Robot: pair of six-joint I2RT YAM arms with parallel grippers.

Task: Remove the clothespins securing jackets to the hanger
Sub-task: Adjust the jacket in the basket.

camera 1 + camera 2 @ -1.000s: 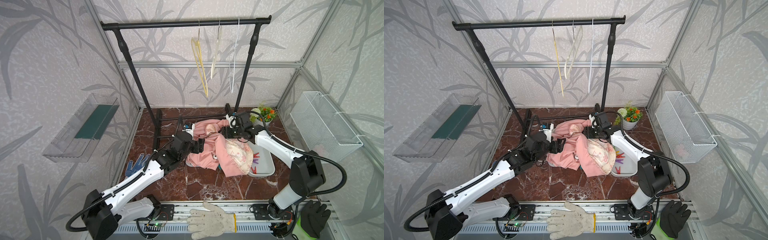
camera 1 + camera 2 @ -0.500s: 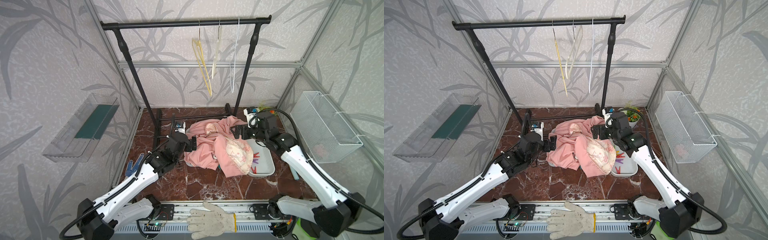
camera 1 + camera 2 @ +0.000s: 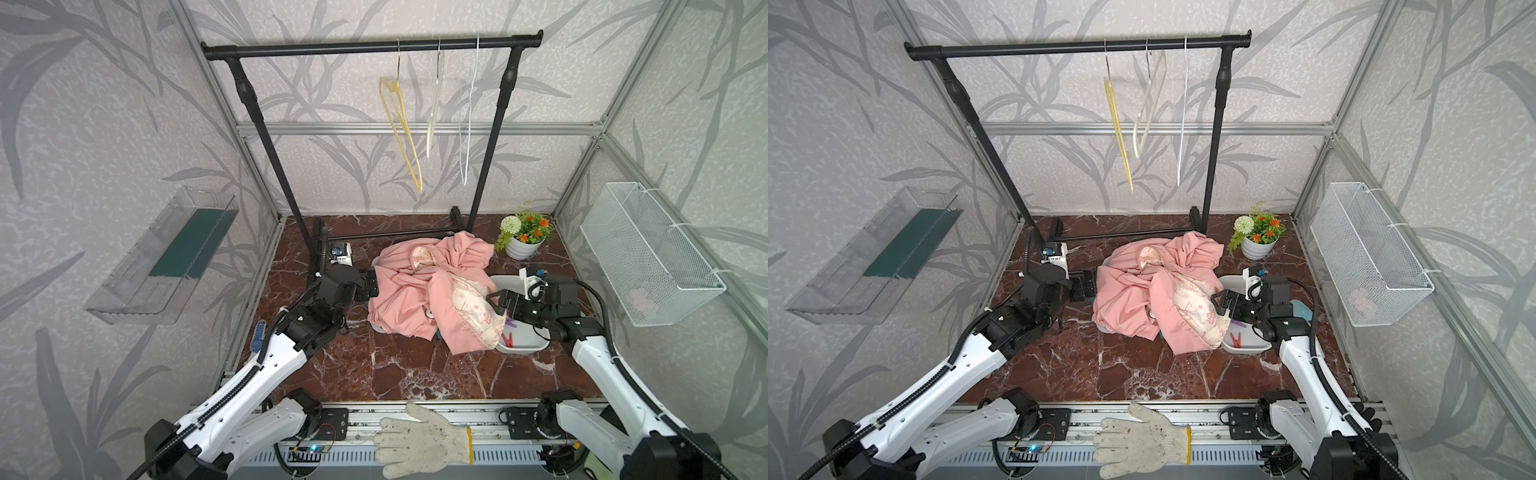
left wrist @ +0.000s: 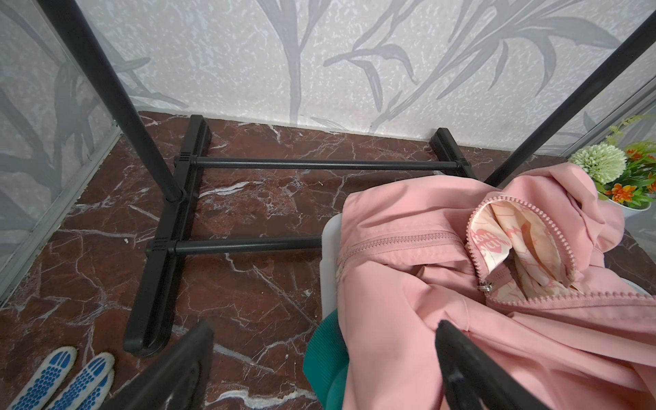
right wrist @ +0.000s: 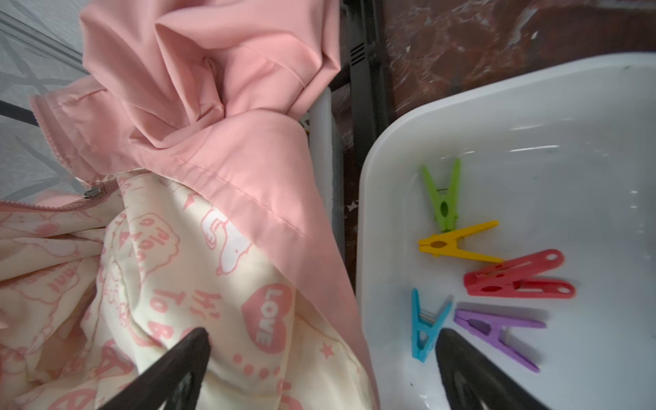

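While the jacket (image 3: pixel 415 291) overlaps the tub (image 3: pixel 524 350), clothespins (image 5: pixel 514 277) show.

The pink jacket (image 3: pixel 1133 286) lies in a heap. I have the left gripper (image 3: pixel 1086 284) just beside its left edge, the right gripper (image 3: pixel 1220 303) at its cream lining (image 3: pixel 1194 309), over a tub (image 3: pixel 1250 348) with a red pin (image 3: pixel 1236 340).

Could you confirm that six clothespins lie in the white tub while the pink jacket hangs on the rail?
Not quite: the pink jacket does not hang on the rail; it lies in a heap below, as both top views show. The clothespins do lie in the white tub.
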